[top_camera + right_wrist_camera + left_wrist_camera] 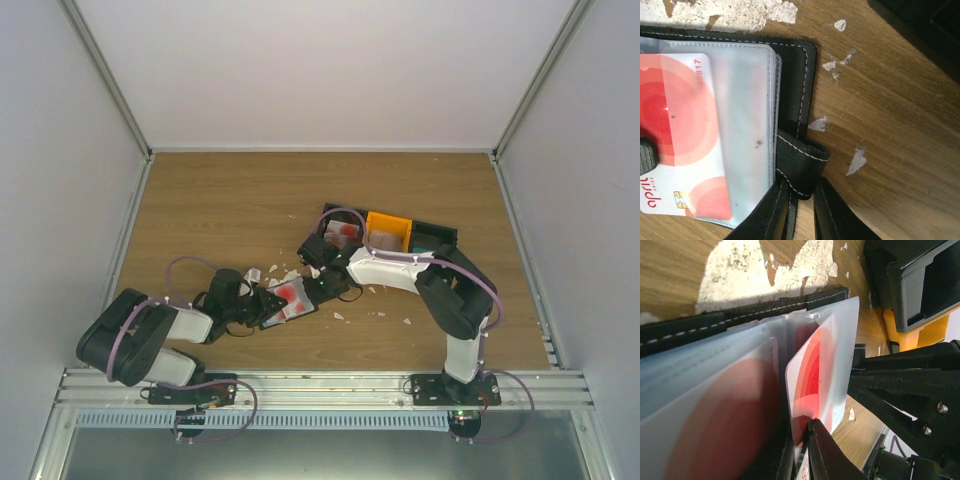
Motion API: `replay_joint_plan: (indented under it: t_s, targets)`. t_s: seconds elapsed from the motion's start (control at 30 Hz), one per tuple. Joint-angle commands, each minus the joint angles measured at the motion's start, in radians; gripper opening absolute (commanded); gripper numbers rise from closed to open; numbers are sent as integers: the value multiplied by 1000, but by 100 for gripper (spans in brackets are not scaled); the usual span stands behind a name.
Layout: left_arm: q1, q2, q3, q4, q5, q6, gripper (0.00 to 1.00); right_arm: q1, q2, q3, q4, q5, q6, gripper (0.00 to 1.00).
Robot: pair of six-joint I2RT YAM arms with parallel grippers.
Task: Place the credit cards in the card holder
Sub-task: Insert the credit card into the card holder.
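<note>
The black card holder [312, 292] lies open on the table between both grippers. My left gripper [268, 303] is opening around a red-and-white credit card [822, 375], with the card's far end inside the holder's clear sleeve [740, 355]. In the right wrist view the card [680, 135] lies over the clear sleeves [745, 125]. My right gripper [805, 197] pinches the holder's clasp tab [801, 165] at the holder's edge and holds it on the wood. Another red card [341, 232] lies in a black bin.
An orange bin [388, 232] and a black bin [437, 238] stand behind the holder; the orange bin also shows in the left wrist view [912, 335]. White paper scraps [338, 316] lie around the holder, and worn pale patches [740, 12] mark the wood.
</note>
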Motion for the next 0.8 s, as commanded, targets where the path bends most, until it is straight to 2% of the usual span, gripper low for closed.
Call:
replay_joint_plan:
  t_s: [0.0, 0.23, 0.4, 0.47, 0.67, 0.77]
  targets:
    - [2, 44, 6, -38, -4, 59, 13, 23, 57, -7, -12, -85, -16, 16]
    - [2, 59, 22, -56, 12, 105, 20, 22, 46, -5, -19, -63, -4, 16]
    - [0, 4, 40, -154, -3, 144, 30, 22, 6, -10, -27, -3, 22, 17]
    - [1, -25, 52, -215, -20, 164, 36, 22, -13, -11, -30, 17, 34, 17]
    - [-1, -152, 72, -413, -77, 164, 63, 22, -50, -27, -19, 40, 60, 23]
    - [-6, -216, 76, -486, -100, 148, 69, 21, -74, -39, 3, 35, 71, 26]
